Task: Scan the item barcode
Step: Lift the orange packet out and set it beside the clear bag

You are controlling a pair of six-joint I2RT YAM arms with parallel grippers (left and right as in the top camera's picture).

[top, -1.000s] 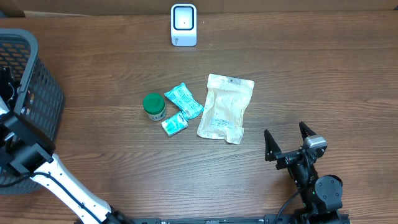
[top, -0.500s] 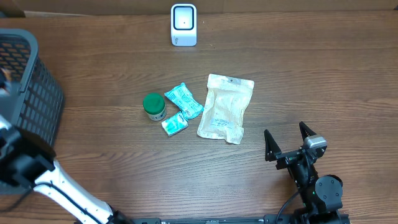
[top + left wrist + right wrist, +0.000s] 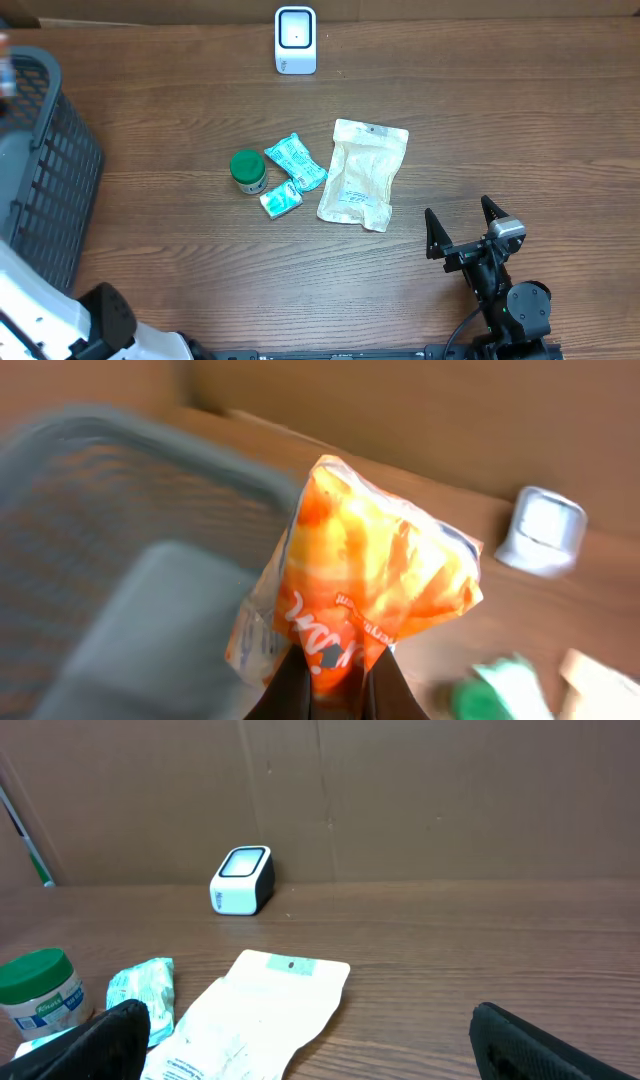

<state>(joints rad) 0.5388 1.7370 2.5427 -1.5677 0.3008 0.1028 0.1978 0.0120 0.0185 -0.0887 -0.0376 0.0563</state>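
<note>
In the left wrist view my left gripper (image 3: 336,658) is shut on the bottom edge of an orange snack bag (image 3: 370,570), which hangs above the grey basket (image 3: 110,550). The picture is blurred, and no barcode can be made out on the bag. The white scanner (image 3: 296,40) stands at the table's far edge, also in the left wrist view as scanner (image 3: 545,530) to the right of the bag. My right gripper (image 3: 460,218) is open near the front edge, nothing between its fingers (image 3: 110,1035).
A white pouch (image 3: 362,172), a green-lidded jar (image 3: 247,170) and two teal packets (image 3: 295,160) (image 3: 281,199) lie mid-table. The grey basket (image 3: 45,170) fills the left edge. My left arm's white link (image 3: 40,315) crosses the lower left corner.
My left arm has swung, its black joint dropping toward the lower left corner of the overhead view and uncovering the basket. The right arm and the table items have not moved.
</note>
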